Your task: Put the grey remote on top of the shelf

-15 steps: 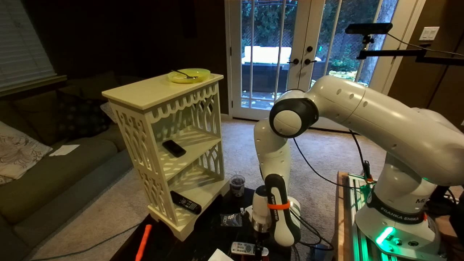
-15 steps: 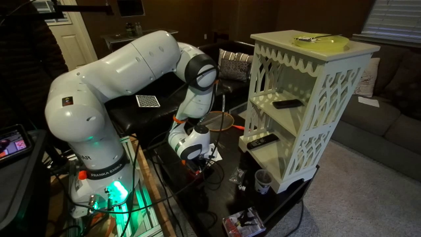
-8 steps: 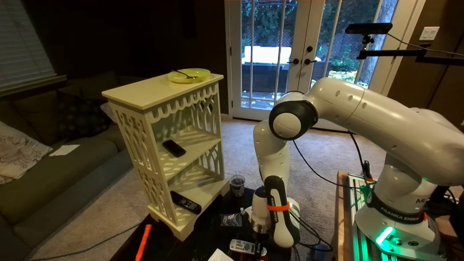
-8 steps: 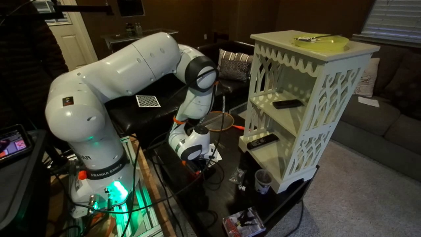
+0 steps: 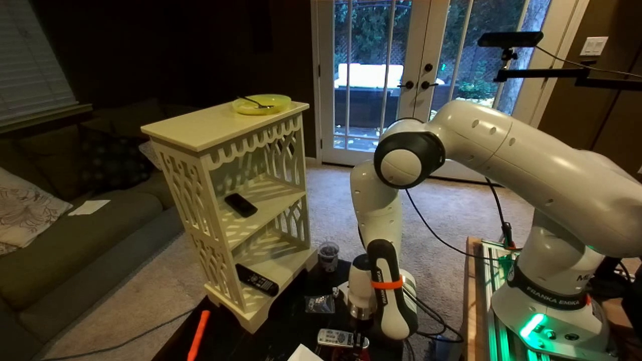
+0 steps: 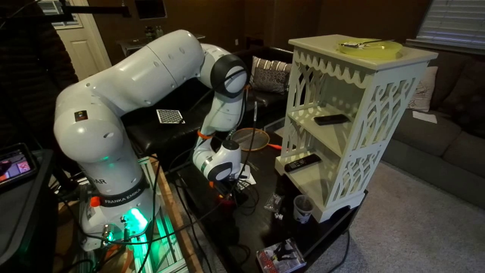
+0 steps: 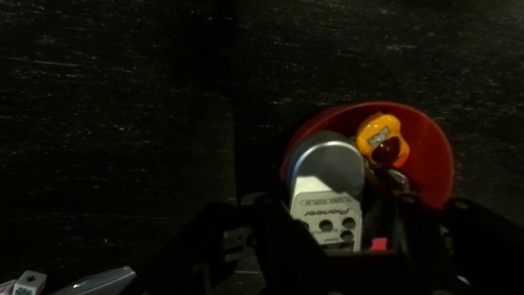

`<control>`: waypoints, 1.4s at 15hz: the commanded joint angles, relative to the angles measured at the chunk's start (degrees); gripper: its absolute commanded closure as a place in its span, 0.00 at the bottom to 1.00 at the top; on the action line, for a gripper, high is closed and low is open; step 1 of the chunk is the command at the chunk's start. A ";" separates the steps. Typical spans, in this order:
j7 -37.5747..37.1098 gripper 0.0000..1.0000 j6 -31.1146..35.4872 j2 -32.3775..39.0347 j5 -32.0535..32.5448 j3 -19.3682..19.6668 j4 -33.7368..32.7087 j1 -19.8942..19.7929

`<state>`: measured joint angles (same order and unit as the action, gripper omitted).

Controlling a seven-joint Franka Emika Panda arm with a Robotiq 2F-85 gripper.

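While the claw (image 7: 337, 213) is gripping the grey remote (image 5: 334, 338) over the red bowl (image 7: 436, 159), a yellow object (image 7: 382, 137) is lying inside it, and the shelf (image 5: 271, 203) and a cup (image 5: 328, 258) are standing well apart from the bowl.

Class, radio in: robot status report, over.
Gripper shut, apparently on grey remote. Remote over red container, not yet on shelf. Yellow dish occupies part of shelf top.

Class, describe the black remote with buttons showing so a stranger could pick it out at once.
Find the cream-white shelf with lattice sides and a yellow dish on top. On its lowest level, near the open front, lies a long black remote. Its visible buttons set it apart from the plain-looking dark object on the level above.
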<state>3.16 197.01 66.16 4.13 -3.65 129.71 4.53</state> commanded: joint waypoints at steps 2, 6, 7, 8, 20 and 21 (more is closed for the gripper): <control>0.01 0.78 -2.31 -8.92 0.07 0.56 7.56 -0.34; 0.17 0.78 -7.89 -20.56 1.11 -1.12 15.55 -3.78; -0.01 0.78 -9.18 -23.12 0.83 -1.33 17.09 -4.01; -0.18 0.78 -10.74 -26.06 0.63 -1.77 18.71 -4.65; 0.81 0.78 -23.34 -43.46 -0.79 -3.53 26.51 -6.84; 0.16 0.78 -23.18 -44.80 -1.62 -3.42 26.80 -7.72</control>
<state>3.30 173.78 22.89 4.24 -7.31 156.25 -2.68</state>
